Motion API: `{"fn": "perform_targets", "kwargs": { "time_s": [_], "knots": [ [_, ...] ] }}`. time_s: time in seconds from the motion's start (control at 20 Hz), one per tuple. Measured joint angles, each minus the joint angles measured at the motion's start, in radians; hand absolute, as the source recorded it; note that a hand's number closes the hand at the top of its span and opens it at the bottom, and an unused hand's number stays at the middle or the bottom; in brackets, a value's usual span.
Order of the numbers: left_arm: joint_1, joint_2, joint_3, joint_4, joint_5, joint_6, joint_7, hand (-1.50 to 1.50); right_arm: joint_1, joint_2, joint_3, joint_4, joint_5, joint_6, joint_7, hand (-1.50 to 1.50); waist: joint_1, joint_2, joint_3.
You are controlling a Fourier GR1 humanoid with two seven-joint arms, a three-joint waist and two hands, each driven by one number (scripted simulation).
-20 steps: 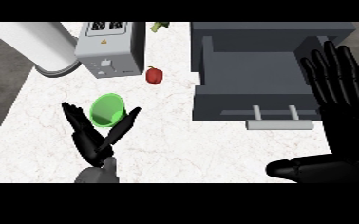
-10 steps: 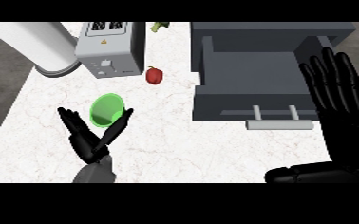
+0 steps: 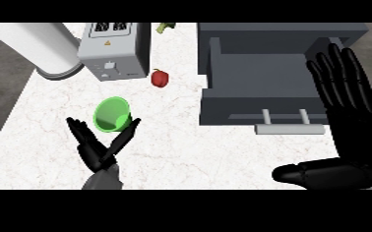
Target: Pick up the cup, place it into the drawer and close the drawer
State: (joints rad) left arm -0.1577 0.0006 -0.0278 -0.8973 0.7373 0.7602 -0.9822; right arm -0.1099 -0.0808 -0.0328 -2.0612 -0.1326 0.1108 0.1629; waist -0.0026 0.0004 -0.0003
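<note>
Left fingers (image 3: 81, 135) straight beside green cup (image 3: 112, 113)

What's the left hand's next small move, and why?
Probably ease forward and curl round the cup: the left hand is open just below it, holding nothing, and the drawer stands open.

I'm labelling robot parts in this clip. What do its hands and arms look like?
Both hands are black, with slender, segmented fingers: the left hand and the right hand. A dark grey forearm shows below the left hand. No cables or markings are visible.
</note>
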Motion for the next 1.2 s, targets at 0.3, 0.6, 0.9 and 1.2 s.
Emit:
{"fn": "perform_targets", "kwargs": {
  "time_s": [0.3,0.6,0.9,1.2],
  "knots": [
    [-0.035,0.006,0.033,0.094,0.015,-0.072,-0.047,-1.50,-0.026,-0.009,-0.014,-0.029,-0.021,-0.006,0.044,-1.50,0.000,0.000,0.000],
    [-0.109,0.013,0.078,0.194,0.037,-0.136,-0.073,-1.50,-0.023,-0.004,-0.015,-0.015,-0.017,-0.004,0.027,-1.50,-0.001,0.000,0.000],
    [-0.161,0.008,0.130,0.300,0.060,-0.223,-0.109,-1.50,0.004,-0.004,-0.011,-0.030,-0.023,0.011,0.023,-1.50,-0.003,0.001,0.000],
    [-0.188,0.010,0.152,0.366,0.061,-0.343,-0.131,-1.50,0.016,0.000,-0.009,-0.030,-0.018,0.013,0.014,-1.50,-0.005,0.001,-0.001]
  ]
}}
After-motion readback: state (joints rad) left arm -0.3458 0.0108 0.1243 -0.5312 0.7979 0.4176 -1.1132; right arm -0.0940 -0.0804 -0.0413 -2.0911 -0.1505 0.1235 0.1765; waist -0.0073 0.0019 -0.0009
